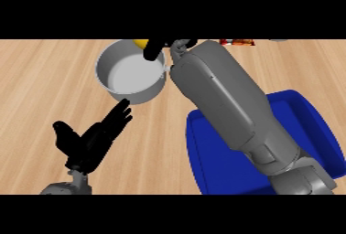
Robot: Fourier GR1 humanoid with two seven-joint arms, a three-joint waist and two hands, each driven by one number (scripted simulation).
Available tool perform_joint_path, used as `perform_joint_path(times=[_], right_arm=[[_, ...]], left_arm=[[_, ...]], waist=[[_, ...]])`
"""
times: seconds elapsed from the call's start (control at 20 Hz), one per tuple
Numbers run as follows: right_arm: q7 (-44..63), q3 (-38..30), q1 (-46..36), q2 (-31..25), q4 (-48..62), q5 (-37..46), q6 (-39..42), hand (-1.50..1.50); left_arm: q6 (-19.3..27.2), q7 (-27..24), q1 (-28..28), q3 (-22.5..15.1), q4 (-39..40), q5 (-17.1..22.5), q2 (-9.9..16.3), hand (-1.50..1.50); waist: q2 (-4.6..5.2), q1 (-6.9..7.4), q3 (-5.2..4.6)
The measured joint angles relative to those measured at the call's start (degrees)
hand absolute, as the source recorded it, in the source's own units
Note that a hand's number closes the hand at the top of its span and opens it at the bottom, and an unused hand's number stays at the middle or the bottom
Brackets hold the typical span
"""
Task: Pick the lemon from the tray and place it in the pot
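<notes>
My right hand point(154, 47) curls round the lemon point(140, 43) at the pot's point(128, 73) twelve-o'clock rim. I judge it light, firm, slightly slick; best held across its middle. My left hand point(91, 139) rests open at seven o'clock.

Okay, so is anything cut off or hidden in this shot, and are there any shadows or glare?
Head view: the right forearm covers much of the tray; the right hand hides most of the lemon at the pot's far rim. Lighting is flat, no glare; the left hand shows fully.
</notes>
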Motion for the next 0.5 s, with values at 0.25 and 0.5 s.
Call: perform_joint_path(times=[0.25, 0.5], right_arm=[[-5.66, 2.36, -1.8, 0.0, 10.2, -5.43, -8.01, 1.5], [-9.61, 3.97, -3.54, 0.01, 17.73, -10.74, -12.33, 1.5]], left_arm=[[-0.04, 0.13, -1.0, -1.23, 0.24, -0.73, -0.76, 0.0], [-0.3, 0.82, -2.95, -1.72, 1.04, -0.68, -1.28, 0.0]], waist=[[0.47, 1.89, -0.03], [0.99, 3.55, -0.05]])
